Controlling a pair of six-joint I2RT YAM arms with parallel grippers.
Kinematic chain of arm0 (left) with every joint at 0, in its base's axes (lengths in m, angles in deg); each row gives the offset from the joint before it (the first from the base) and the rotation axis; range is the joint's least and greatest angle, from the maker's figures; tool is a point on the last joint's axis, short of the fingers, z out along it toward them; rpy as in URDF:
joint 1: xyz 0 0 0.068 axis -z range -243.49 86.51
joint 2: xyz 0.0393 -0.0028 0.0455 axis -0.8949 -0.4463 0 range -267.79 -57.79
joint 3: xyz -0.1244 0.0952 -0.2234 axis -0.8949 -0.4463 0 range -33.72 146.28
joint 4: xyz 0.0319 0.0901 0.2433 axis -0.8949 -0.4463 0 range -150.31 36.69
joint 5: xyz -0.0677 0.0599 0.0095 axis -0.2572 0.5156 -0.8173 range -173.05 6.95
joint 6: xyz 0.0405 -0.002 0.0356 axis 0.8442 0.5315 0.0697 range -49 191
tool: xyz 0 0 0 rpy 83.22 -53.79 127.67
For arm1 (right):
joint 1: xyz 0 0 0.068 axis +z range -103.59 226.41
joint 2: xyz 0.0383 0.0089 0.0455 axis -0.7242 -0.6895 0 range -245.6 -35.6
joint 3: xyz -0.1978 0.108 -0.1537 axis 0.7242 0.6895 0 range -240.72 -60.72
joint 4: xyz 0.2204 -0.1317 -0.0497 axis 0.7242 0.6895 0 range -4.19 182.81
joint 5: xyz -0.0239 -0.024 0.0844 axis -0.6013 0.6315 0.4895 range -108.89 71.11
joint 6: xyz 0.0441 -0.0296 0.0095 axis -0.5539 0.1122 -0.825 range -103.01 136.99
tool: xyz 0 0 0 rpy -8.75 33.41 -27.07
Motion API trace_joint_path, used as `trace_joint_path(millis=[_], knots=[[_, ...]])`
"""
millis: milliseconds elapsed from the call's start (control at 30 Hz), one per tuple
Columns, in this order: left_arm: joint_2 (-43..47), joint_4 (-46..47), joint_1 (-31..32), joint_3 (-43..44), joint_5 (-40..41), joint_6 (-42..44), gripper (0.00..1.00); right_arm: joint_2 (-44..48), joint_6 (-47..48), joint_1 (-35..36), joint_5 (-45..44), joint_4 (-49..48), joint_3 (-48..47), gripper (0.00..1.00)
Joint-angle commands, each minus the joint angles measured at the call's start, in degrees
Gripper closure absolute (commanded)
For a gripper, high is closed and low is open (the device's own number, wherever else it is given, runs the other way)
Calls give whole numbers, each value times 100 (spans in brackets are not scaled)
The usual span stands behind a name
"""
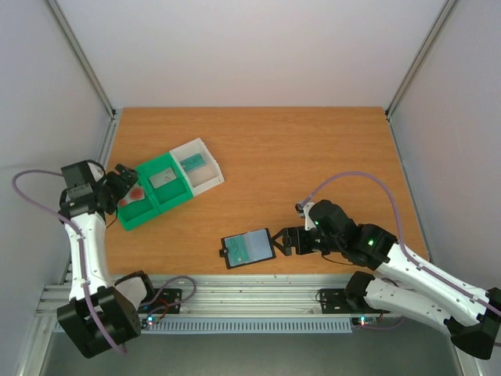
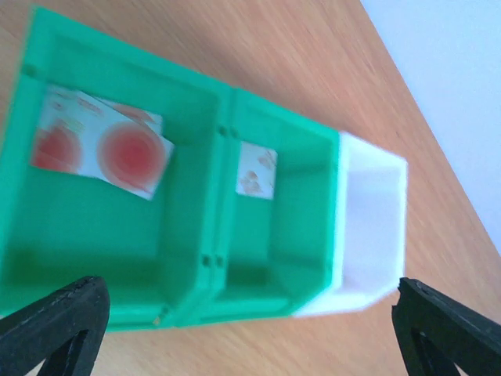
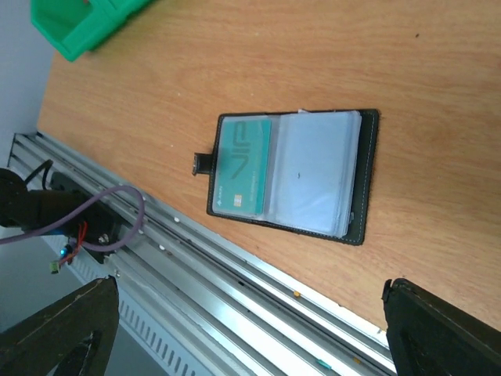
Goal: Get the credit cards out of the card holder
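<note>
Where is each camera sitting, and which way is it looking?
Top external: high behind the arms, looking down on the table; both arms show, with left gripper and right gripper.
Left wrist: above the sorting tray, looking down; its two black fingertips show.
Right wrist: facing the open card holder; its fingertips show.
Shared: top and right wrist views both show the card holder.

We see a green-and-white tray (image 1: 160, 210) at about ten o'clock on the wooden table (image 1: 313, 157). It lies slanted and has two green compartments and one white. At six o'clock a metal rail (image 1: 258, 286) runs along the table's near edge.
</note>
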Motion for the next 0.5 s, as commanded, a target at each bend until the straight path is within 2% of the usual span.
trace_joint_path(millis=[0,167,333,400,467], knots=[[324,-234,380,-195,-752,1,1,-289,-144,13,170,-65,-110,10],[563,-298,992,-322,-1018,-2,3,-751,-228,11,512,-492,-47,24],[695,-597,1367,-344,-1280,138,13,-1237,-441,13,711,-879,-31,53],[729,-700,1590,-354,-1320,173,18,-1449,-502,13,821,-1064,-3,59],[723,-760,1847,-373,-1372,145,21,-1660,-559,13,915,-1231,12,61]])
